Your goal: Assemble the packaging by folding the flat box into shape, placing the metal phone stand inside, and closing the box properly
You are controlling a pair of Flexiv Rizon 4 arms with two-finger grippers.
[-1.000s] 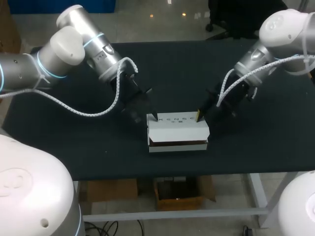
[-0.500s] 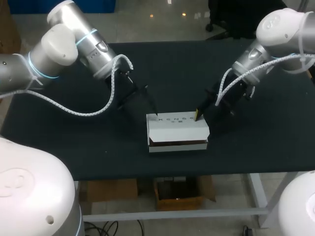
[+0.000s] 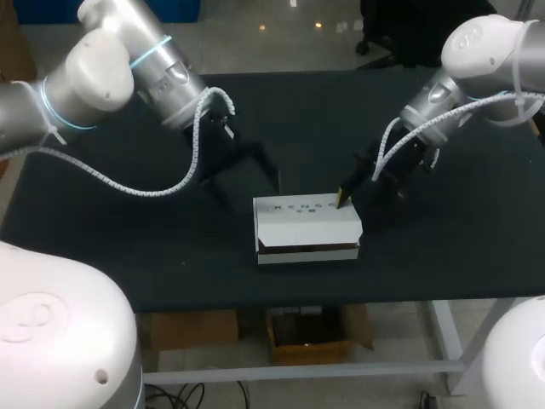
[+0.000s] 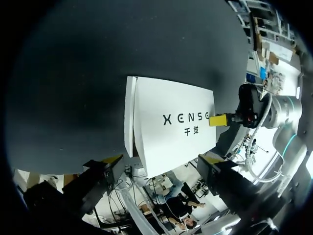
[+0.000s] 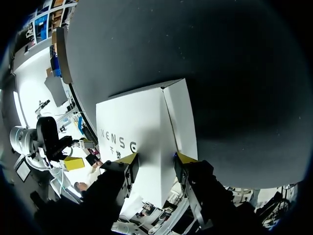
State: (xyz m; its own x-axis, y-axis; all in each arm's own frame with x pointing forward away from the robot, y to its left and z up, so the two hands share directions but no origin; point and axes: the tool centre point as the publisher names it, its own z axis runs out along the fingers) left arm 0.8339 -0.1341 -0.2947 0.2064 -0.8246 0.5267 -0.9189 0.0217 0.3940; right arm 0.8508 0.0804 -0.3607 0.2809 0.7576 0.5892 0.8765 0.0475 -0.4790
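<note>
The white cardboard box stands in the lower middle of the head view, on the black table, with its long side across the frame. Its top panel is white, with dark print near the rear edge. Along the front face a dark brown slit runs between the white upper part and a thin white strip below it, so the lid looks not completely down there.

My left arm comes in from the upper left corner of the head view. My left gripper hangs over the table behind the box and to the left of its rear left corner, apart from it. Its fingers are spread wide and hold nothing. In the left wrist view the box lies ahead of this gripper with the printed top facing the camera, and neither yellow tip touches it.

My right arm comes in from the upper right corner. My right gripper is at the rear right corner of the box and touches the top panel just beside the end of the print. In the right wrist view it sits astride the edge where the printed top meets the narrow side wall. Whether it grips the box or only rests against it, I cannot tell.

A coiled white cable hangs in a loop from my left arm.
</note>
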